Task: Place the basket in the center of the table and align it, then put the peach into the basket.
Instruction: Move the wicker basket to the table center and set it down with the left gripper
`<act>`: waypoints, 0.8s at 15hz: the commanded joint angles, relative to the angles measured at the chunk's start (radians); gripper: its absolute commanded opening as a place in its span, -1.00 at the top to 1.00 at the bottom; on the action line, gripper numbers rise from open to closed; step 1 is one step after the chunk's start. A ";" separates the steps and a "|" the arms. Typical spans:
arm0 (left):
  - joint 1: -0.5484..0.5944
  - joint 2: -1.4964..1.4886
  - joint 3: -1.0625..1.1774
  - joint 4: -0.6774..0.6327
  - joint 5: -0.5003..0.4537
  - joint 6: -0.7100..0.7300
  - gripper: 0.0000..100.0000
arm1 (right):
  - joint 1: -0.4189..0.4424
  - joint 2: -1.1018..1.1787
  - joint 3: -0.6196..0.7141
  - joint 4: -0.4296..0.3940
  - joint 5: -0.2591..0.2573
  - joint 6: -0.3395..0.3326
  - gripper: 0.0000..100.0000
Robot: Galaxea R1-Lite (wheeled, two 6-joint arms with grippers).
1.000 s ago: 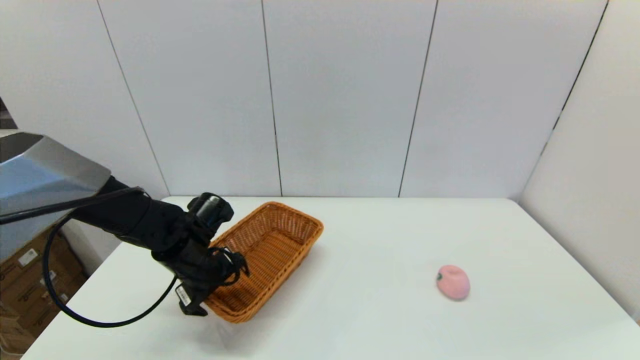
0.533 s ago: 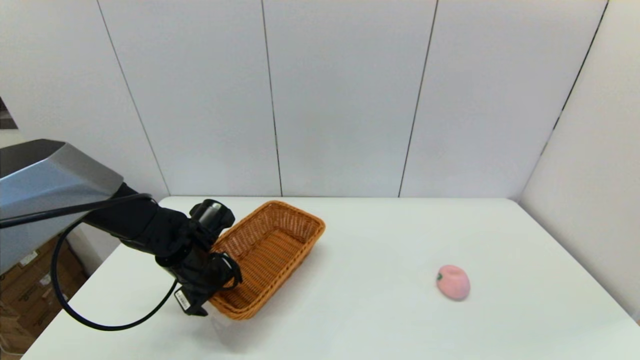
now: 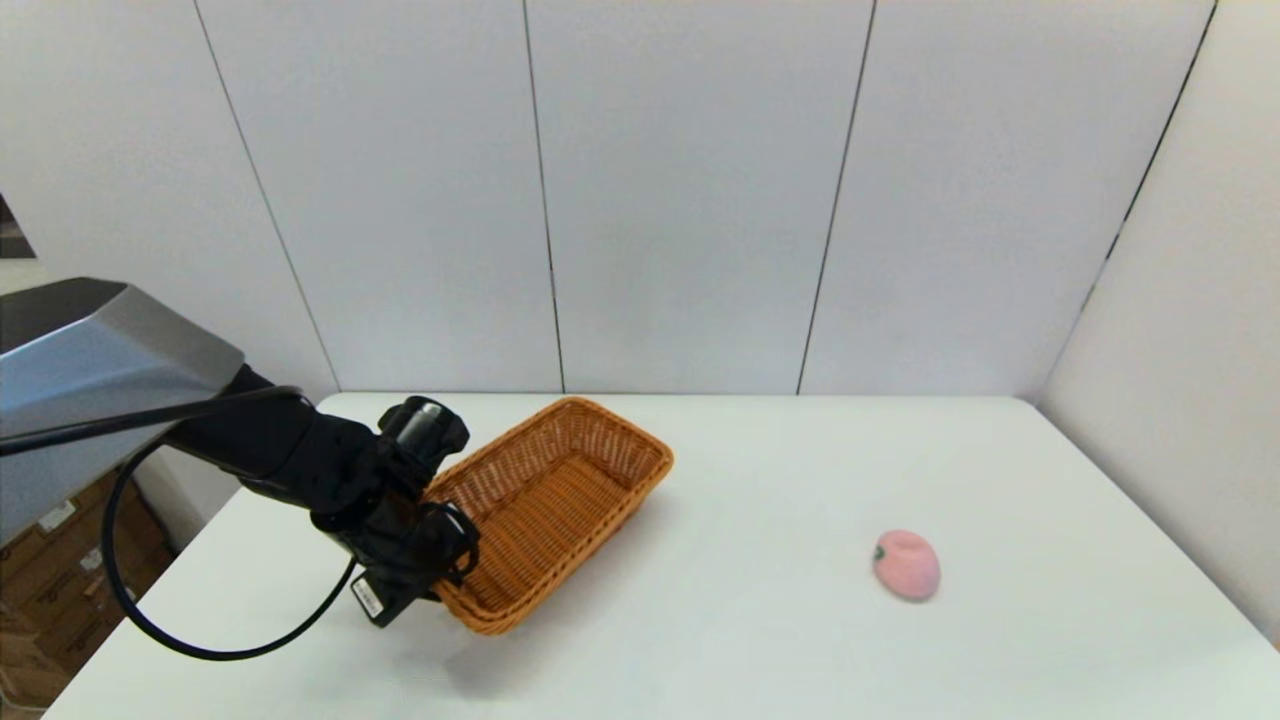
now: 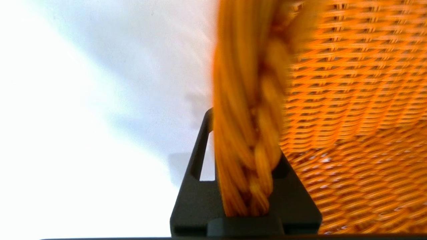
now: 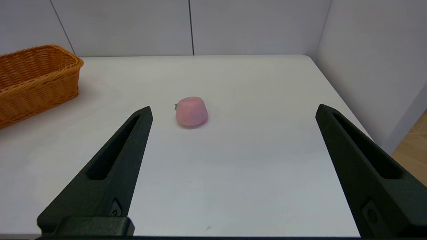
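Basket: the wicker basket (image 3: 560, 510), orange-brown weave with flared sides and braided rim, sits at the desk's 9 o'clock side, angled, its near end raised.
Left pincer: the left pincer (image 3: 440, 585) is clamped on the basket's near rim, braid between its fingers (image 4: 196, 186).
Peach: the pale pink peach (image 3: 906, 565) lies at 3 o'clock, well apart from the basket.
Right pincer: the right pincer (image 5: 233, 166) hangs spread wide, well short of the peach.
Desk: the white desk (image 3: 760, 620) is smooth.
Room: grey wall panels (image 3: 680, 190) behind.
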 commanded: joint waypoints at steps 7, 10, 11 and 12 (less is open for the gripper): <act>-0.064 -0.191 0.014 -0.063 -0.155 0.176 1.00 | 0.000 0.001 0.000 -0.001 0.000 0.000 -1.00; -0.115 -0.184 0.014 -0.064 -0.229 0.240 1.00 | 0.000 0.001 0.000 -0.001 0.000 0.000 -1.00; -0.131 -0.162 0.013 -0.073 -0.230 0.254 1.00 | 0.000 0.001 0.001 -0.001 0.000 0.000 -1.00; -0.144 -0.136 0.013 -0.086 -0.229 0.277 1.00 | 0.000 0.001 0.000 -0.001 0.000 0.000 -1.00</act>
